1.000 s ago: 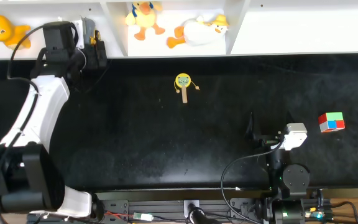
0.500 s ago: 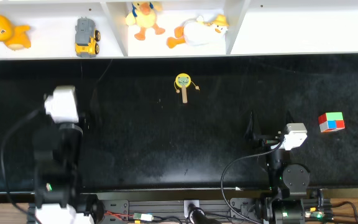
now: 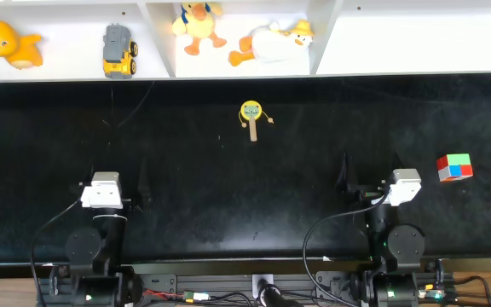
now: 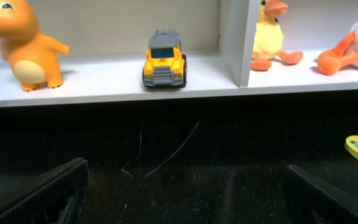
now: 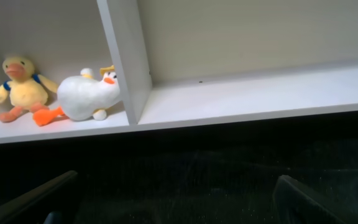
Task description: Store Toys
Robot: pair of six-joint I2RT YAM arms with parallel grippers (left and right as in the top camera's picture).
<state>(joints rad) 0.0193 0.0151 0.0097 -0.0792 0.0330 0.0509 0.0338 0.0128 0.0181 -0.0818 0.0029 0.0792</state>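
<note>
Fingers of your left gripper [image 4: 185, 171] stand wide apart, well above the black table [image 3: 228, 196]. Straight ahead of it, across the table, the yellow toy truck [image 4: 164, 59] sits upright in the left compartment of the white shelf [image 3: 245, 70], nose toward the gripper. The orange toy figure [image 4: 23, 46] stands in that same compartment, farther to the gripper's left.

Your right gripper [image 5: 176, 179] is spread open too, also well above the table. Ahead of it and to its left, in the middle compartment, the yellow plush duck [image 5: 18, 87] sits beside the white plush goose [image 5: 89, 96] — the two are close together, though you cannot tell whether they touch.

Two toys lie on the table. The rattle drum [image 3: 252, 117] rests ahead of both grippers, roughly between them and short of the shelf's front edge. The colour cube [image 3: 454, 167] sits off to the right gripper's right — near it, apart from everything else.
</note>
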